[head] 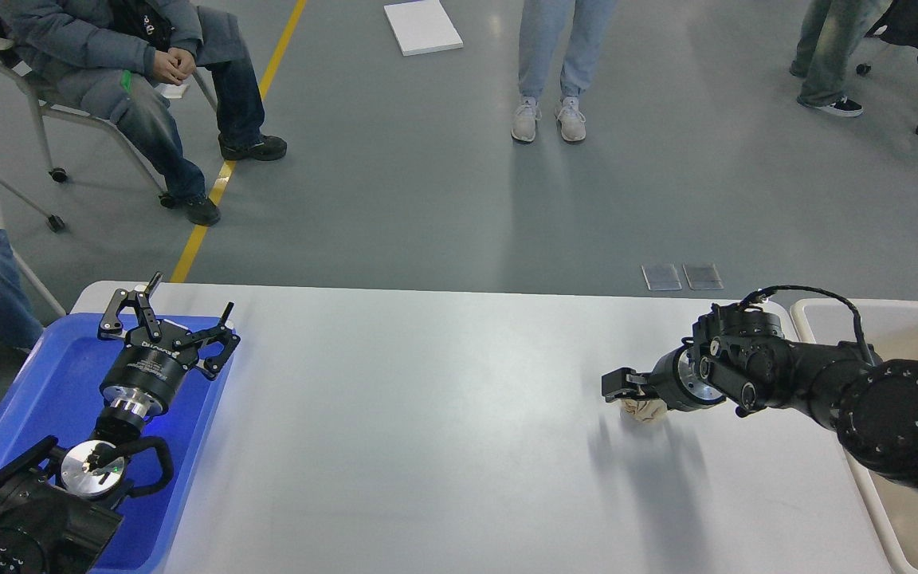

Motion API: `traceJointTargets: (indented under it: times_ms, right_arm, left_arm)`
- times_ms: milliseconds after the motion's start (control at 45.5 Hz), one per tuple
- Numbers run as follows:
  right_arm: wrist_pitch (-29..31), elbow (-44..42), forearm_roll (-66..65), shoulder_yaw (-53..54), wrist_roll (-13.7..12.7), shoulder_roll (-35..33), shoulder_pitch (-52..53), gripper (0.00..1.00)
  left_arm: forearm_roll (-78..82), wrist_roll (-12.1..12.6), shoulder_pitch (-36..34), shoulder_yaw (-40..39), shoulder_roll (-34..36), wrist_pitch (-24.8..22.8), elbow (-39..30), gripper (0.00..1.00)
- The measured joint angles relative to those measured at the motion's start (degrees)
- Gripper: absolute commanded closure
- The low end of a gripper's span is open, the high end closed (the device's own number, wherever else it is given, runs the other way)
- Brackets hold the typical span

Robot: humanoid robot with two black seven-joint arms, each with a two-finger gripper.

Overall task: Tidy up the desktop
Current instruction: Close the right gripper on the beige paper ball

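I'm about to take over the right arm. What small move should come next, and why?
Probably lower the right gripper a little around the crumpled beige wad, then close on it. It appears open just above the wad on the desktop, the only loose item visible there. The left gripper hovers open over the blue tray.

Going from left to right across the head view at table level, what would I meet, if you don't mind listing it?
Blue tray → left gripper → bare desktop → right gripper over a crumpled beige wad → beige bin.
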Motion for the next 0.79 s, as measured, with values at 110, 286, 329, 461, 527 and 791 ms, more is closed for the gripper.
traceJointTargets:
  times_ms: [110,286,329,461,527,791]
  right_arm:
    - [-0.5,-0.2,0.0,0.0,0.2,0.1,-0.4,0.12]
    - [-1.3,-0.5,-0.9,-0.1,0.5,0.2,-1.2,0.19]
    - [-1.6,-0.5,-1.4,-0.1,0.5,0.2,-1.3,0.22]
    - [-2.5,-0.6,-3.1,-0.1,0.8,0.3,-1.9,0.31]
    - [-2.8,-0.7,-3.6,-0.1,1.1,0.3,-2.1,0.40]
    - [-3.5,-1.0,-7.3,-0.3,3.0,0.3,-2.5,0.69]
  left_arm:
    - [0.0,0.0,0.0,0.0,0.0,0.0,0.0,0.00]
    - [0.0,0.0,0.0,0.0,0.0,0.0,0.0,0.00]
    - [0.0,0.0,0.0,0.0,0.0,0.0,0.0,0.00]
    - [0.0,0.0,0.0,0.0,0.0,0.0,0.0,0.00]
    - [0.0,0.0,0.0,0.0,0.0,0.0,0.0,0.00]
    - [0.0,0.0,0.0,0.0,0.0,0.0,0.0,0.00]
